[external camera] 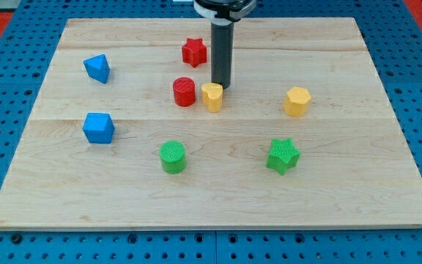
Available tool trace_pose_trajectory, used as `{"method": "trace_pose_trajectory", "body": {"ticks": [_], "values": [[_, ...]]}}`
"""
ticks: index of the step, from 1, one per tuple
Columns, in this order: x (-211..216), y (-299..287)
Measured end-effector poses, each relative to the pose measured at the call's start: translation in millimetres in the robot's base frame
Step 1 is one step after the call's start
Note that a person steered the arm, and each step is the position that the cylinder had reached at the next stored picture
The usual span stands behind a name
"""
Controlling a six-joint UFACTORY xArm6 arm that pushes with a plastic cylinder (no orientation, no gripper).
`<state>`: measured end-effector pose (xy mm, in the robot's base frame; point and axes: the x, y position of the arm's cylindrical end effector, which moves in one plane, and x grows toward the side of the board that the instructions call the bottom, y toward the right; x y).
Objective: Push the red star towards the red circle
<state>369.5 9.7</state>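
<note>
So my tip (220, 87) is parked near the middle of the tabletop (357, 183), a bit toward the far edge, and it's just behind the small yellow block (212, 96), on its far side; that one is a heart. There's no tool that opens or shuts here, just the plain rod, holding nothing. The red star (194, 51) sits up toward the far edge, just to the view's left of the rod and above the tip, and the red circle (184, 92) is below it, right beside the yellow block on its left. So the star isn't far from its target, but I'm on the wrong side of it. My worry: if I swing straight across from here I'd shove the yellow block into the red circle and knock the target away, or clip the star sideways toward the left edge instead of down. I'd guess the tip needs to go around behind the star, on its far-edge side, first. The star's points could also make it spin off the rod. No brands, labels or writing that I can read anywhere.
</note>
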Motion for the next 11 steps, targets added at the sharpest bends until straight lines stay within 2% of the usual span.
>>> {"method": "trace_pose_trajectory", "body": {"ticks": [2, 3, 5, 6, 7, 9, 11], "values": [[-20.2, 62.5], [-58.4, 69.2], [-149.1, 68.0], [-169.0, 37.2], [-159.2, -6.7], [-129.2, -43.6], [-99.3, -43.3]]}}
